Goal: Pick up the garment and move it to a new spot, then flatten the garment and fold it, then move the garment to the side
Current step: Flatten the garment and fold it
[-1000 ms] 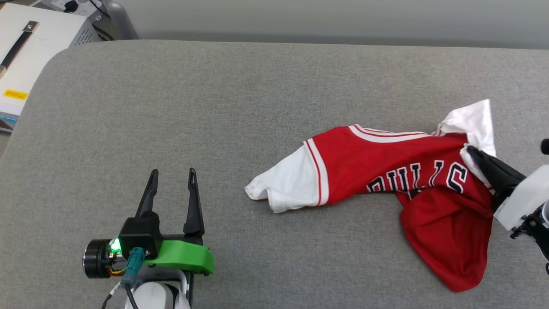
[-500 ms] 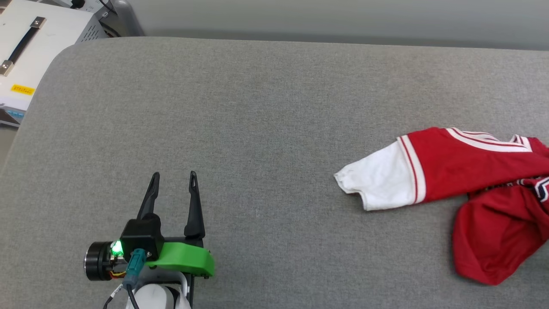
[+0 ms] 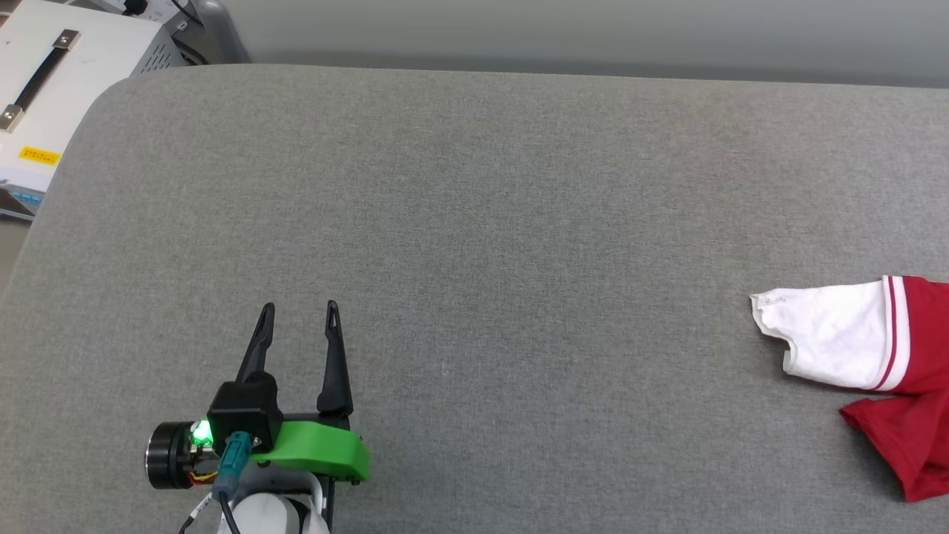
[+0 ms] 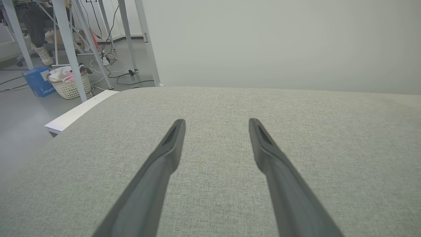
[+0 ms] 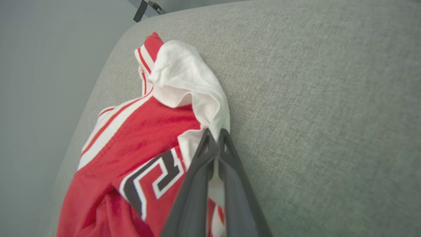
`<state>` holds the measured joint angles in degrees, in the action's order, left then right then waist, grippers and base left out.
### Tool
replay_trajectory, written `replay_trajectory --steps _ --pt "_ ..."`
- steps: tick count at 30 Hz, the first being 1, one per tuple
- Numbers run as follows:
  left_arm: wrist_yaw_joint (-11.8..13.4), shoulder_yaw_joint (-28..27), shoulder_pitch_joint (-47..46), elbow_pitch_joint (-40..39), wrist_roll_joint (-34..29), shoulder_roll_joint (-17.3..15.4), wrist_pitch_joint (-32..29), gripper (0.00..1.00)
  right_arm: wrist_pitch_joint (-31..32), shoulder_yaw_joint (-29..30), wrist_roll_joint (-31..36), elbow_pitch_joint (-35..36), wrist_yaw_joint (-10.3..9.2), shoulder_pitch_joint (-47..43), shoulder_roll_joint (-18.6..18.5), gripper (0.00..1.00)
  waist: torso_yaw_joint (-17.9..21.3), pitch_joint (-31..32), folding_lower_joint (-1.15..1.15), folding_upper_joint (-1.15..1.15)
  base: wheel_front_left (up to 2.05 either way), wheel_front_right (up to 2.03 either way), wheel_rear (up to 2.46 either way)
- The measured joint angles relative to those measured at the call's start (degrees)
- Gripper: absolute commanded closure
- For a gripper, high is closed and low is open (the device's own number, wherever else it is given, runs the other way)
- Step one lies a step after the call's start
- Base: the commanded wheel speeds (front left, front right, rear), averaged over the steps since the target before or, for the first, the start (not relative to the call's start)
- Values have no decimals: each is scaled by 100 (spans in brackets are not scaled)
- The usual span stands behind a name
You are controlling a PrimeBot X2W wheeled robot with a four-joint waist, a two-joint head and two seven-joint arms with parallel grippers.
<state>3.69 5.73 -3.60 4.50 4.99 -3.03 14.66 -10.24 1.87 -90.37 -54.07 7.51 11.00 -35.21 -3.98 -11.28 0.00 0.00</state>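
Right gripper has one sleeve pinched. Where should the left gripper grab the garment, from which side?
Grip the other white sleeve of the garment at its open cuff, coming from the robot's left: it lies flat on the grey surface, cuff toward the open left gripper.

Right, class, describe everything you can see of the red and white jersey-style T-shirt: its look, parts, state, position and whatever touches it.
The red jersey-style T-shirt looks like soft, thin knit: a red body, white short sleeves, red-and-white striped trim, and black white-edged lettering. It is crumpled rather than flat and lies on the grey fabric-covered surface. In the head view it sits at the right edge, partly cut off. The right gripper is shut on a fold of white sleeve.
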Motion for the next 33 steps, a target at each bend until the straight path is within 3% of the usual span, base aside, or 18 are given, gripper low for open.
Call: replay_trajectory --steps 2,4,5,11,15,17,21,27,33 --pt "0 1 0 7 0 0 0 0 14 -63 58 -147 0 92 21 100 15 11 0 0 0 0 0" --pt "0 1 1 13 0 0 0 0 -19 -85 103 -210 0 184 35 42 30 26 0 0 0 0 0" --pt "0 2 1 20 0 0 0 0 -80 -119 168 -236 0 216 33 0 35 39 0 0 0 0 0" --pt "-36 -1 14 53 -4 0 1 0 -423 -191 1014 -207 0 229 -233 0 35 159 0 0 0 0 0" --pt "-35 -24 107 40 -18 0 0 0 -442 762 2444 226 0 240 -617 0 51 244 0 0 0 0 0" --pt "-35 -34 144 31 -26 0 0 0 -449 1302 3170 693 0 243 -590 0 70 275 0 0 0 0 0" --pt "-41 -30 148 -16 -48 0 1 0 -449 2050 4547 1982 0 238 -97 0 92 335 0 0 0 0 0" --pt "-42 22 149 -87 -49 0 0 0 -226 1855 6006 3745 0 224 401 0 46 359 0 0 0 0 0" --pt "-43 43 149 -154 -49 0 1 0 1013 1000 6473 5264 0 244 325 0 -27 318 0 0 0 0 0"
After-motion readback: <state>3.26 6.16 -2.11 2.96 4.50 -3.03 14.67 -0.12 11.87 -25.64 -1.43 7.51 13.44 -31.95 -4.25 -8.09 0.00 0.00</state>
